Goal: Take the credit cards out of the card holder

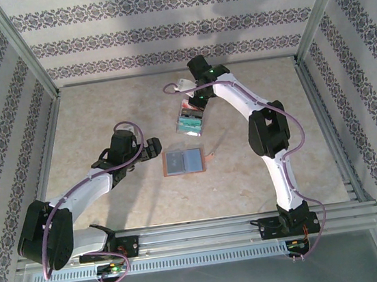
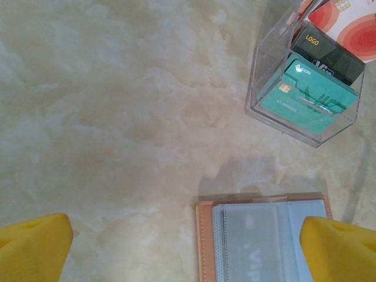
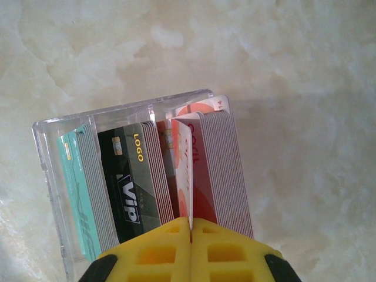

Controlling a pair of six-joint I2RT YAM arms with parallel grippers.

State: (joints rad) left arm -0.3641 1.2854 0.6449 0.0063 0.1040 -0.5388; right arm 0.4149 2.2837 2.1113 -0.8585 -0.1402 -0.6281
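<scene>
Cards already fill the clear box (image 1: pixel 189 121) just beyond the card holder (image 1: pixel 184 161), which lies open on the worktop (image 1: pixel 102 110); there the right end effector (image 3: pixel 191 223) pinches a red card (image 3: pixel 204 176), while the left end effector (image 1: pixel 153 147) is spread beside the holder's remaining VIP card (image 2: pixel 252 247)

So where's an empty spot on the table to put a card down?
Bare table lies between the back wall and the left tool, and between the card holder and the near rail. It is crowded mid-table: the clear card box sits close behind the holder, under the right tool.
</scene>
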